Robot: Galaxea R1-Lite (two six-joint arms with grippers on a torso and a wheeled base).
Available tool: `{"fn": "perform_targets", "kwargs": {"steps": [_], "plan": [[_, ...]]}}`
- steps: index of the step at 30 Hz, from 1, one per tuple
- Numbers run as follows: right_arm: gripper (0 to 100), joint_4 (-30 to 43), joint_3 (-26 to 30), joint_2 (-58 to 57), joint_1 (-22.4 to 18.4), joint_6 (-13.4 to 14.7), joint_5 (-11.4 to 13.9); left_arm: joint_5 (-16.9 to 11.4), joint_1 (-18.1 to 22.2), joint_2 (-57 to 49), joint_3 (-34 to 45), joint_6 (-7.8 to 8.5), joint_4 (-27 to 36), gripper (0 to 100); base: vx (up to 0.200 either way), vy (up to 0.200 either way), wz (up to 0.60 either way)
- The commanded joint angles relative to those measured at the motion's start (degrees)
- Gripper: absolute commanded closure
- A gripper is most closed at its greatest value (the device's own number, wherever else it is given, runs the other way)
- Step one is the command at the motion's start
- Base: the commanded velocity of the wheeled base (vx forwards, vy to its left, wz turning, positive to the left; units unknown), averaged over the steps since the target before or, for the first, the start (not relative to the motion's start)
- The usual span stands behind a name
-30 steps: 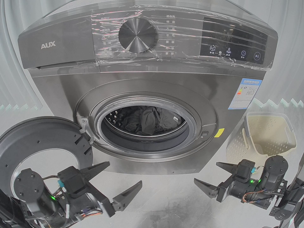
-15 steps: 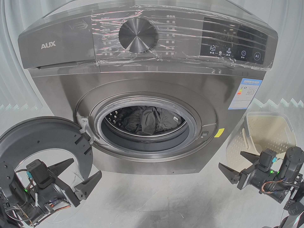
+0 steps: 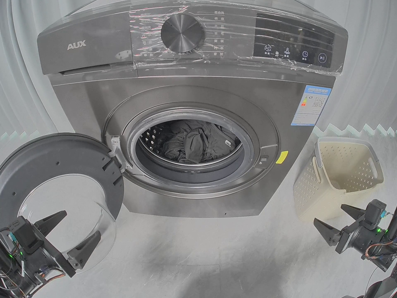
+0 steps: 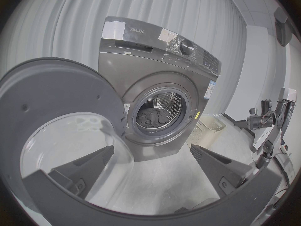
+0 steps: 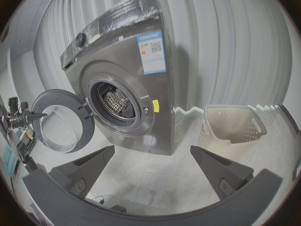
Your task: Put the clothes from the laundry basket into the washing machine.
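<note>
Pale grey floor (image 3: 215,253) carries everything, with a pleated white curtain (image 3: 372,63) closing off the room behind. Nearest, low on the left, the left pincer (image 3: 81,224) hangs with its two fingers spread wide and nothing between them, right in front of the door's clear middle. Low on the right, the right pincer (image 3: 329,214) is likewise spread and empty, just in front of the basket. Both sit low and out to the sides, which I judge leaves the washer's mouth free.

The door (image 3: 62,154), a grey ring round a clear pane, is swung fully open to the left of the opening, so nothing blocks the way in. The basket (image 3: 308,183), cream plastic with pierced walls and handle slots, stands upright on the floor just beside the washer's front right corner. Its walls and bottom show bare, with no cloth visible inside.

The washer (image 3: 206,92) is a grey front-loader with a round dial (image 3: 182,33) on top. The clothes (image 3: 194,143) lie inside the drum (image 3: 151,137). They form a dark grey, crumpled heap of soft folds, resting low behind the rim, with nothing draped over it. From that I judge the loading done or nearly so. Shutting the door would be what remains, if that is wanted.
</note>
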Motion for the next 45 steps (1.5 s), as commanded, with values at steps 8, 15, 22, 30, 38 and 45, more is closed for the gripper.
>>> {"fn": "perform_targets", "kwargs": {"steps": [8,15,22,30,38,45], "plan": [[0,7.63,0.99,-17.63,-4.14,0.24,-1.79,0.12,4.07,-18.99,0.9,2.53,14.47,0,-0.2,0.0,0.0],[0,23.63,0.99,-33.62,-9.41,-0.99,-1.0,0.65,6.8,-37.8,0.46,3.5,32.23,0,0.0,0.0,0.0],[0,29.69,0.99,-44.87,-20.58,-8.11,3.83,0.03,15.06,-44.21,0.9,3.67,35.13,0,0.0,0.0,0.0],[0,43.75,0.64,-61.49,-28.05,-9.6,10.51,0.65,20.24,-49.22,0.99,3.32,42.16,0,0.0,0.0,0.0],[0,53.51,-0.07,-70.01,-32.88,-9.43,14.55,1.53,29.38,-49.4,0.99,9.48,41.98,0,0.0,0.0,0.0],[0,52.37,0.37,-70.01,-32.88,-9.78,10.95,2.58,34.22,-53.27,0.99,9.74,42.07,0,0.0,0.0,0.0]]}}
